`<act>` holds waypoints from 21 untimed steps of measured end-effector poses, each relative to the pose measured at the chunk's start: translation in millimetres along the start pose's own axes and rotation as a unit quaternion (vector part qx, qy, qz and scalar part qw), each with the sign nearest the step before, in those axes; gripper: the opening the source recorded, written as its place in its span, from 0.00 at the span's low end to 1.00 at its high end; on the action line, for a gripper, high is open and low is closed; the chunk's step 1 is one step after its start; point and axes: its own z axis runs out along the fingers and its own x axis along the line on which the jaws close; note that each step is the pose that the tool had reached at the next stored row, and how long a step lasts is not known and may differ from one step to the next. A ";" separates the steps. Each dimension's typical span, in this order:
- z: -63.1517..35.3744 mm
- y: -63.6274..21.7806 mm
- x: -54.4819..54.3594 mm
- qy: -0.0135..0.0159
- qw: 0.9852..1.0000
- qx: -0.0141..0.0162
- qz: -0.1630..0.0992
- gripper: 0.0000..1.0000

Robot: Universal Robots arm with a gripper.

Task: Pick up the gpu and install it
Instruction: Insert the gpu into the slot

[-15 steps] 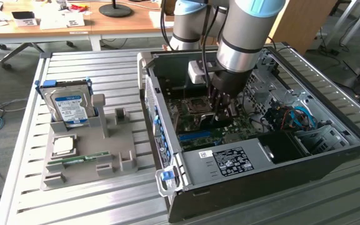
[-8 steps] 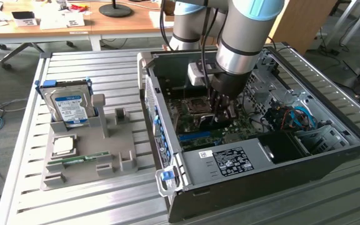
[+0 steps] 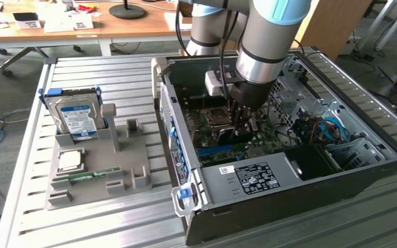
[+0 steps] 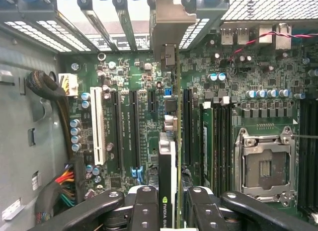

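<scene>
down inside the open computer case (image 3: 254, 181), the gripper (image 4: 168, 203) is clamped on the gpu (image 4: 167, 164), a finger (image 4: 144, 203) on each flat face, so the card stands edge-on to the motherboard (image 4: 124, 87). held that way, its long edge runs parallel to the black expansion slots (image 4: 135, 126) beside the white slot (image 4: 99, 126), and its silver bracket (image 4: 169, 27) meets the rear slot openings. whether the contacts are seated is hard to judge; possibly just above. the cpu socket (image 4: 266, 164) lies apart. outside, the hard drive (image 3: 78, 116) stands in a grey holder (image 3: 98, 196).
</scene>
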 end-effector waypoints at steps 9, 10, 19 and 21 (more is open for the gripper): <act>1.9 3.9 -0.2 0.000 1.000 0.000 0.000 0.27; 2.0 4.0 -0.2 0.000 1.000 0.000 0.000 0.27; 2.3 5.0 -1.4 0.000 1.000 0.000 0.000 0.27; 2.7 6.1 -1.4 0.000 1.000 0.000 0.000 0.27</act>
